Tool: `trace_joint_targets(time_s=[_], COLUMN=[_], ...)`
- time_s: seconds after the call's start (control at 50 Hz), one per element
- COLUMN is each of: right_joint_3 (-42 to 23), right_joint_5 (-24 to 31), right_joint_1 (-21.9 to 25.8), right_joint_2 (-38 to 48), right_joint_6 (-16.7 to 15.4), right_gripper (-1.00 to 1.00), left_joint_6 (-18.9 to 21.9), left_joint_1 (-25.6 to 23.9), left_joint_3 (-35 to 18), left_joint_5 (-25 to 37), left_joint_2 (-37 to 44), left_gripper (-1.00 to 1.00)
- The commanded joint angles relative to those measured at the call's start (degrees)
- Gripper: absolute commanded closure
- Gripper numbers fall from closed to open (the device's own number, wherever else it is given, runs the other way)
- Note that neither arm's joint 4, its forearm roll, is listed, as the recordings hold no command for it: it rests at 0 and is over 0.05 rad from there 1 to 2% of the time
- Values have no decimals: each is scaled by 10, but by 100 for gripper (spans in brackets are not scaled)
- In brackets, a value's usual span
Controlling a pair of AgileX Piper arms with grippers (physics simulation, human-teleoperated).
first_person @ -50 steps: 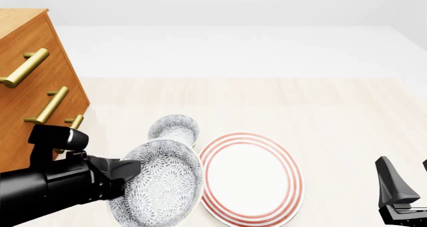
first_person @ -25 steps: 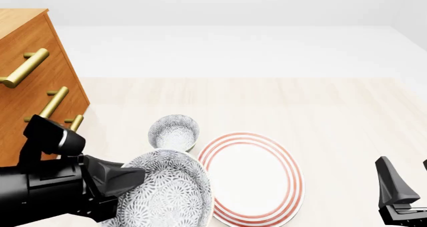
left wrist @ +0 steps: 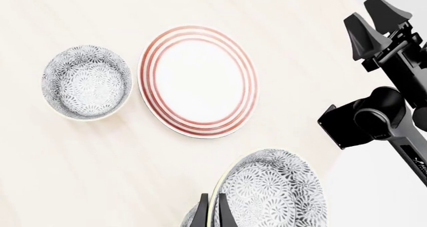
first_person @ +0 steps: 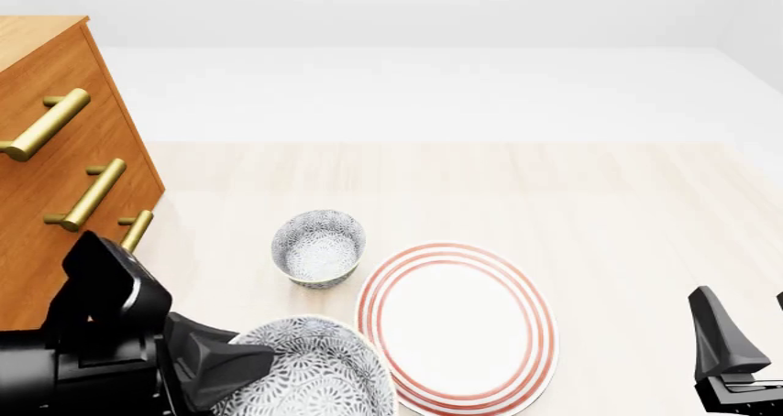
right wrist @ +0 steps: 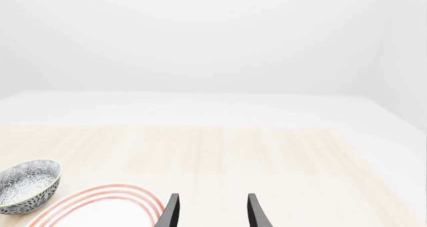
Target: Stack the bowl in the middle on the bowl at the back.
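The bowl in the middle (first_person: 315,372) (left wrist: 273,197), speckled grey-blue, is held off the table near the front edge. My left gripper (first_person: 251,359) (left wrist: 213,213) is shut on its rim, one finger inside and one outside. The bowl at the back (first_person: 318,246) (left wrist: 87,82) (right wrist: 27,184) stands upright and alone on the table, beyond the held bowl. My right gripper (first_person: 749,332) (right wrist: 212,211) (left wrist: 377,19) hovers open and empty at the front right, away from both bowls.
A large white plate with red rings (first_person: 456,324) (left wrist: 198,81) (right wrist: 100,207) lies just right of both bowls. A wooden chest of drawers with brass handles (first_person: 61,159) stands at the left. The right arm (left wrist: 380,117) crosses the left wrist view.
My left gripper has carried the held bowl lower in the front view, toward the near edge, and levelled it. The back bowl, partly covered before, now shows whole. The right arm has not moved.
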Motion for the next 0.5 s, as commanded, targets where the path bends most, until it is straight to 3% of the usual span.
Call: trace_joint_targets(time_s=[0.02, 0.26, 0.5], right_joint_3=[0, -1, 0], right_joint_5=[-1, 0, 0], right_joint_1=[0, 1, 1], right_joint_2=[0, 0, 0], right_joint_6=[-2, -1, -1], right_gripper=[-100, -100, -100], left_joint_6=[7, -26, -35], left_joint_1=[-22, -50, -52], left_joint_3=[10, 33, 57], left_joint_5=[4, -11, -12], left_joint_2=[0, 2, -7], left_gripper=[100, 100, 100])
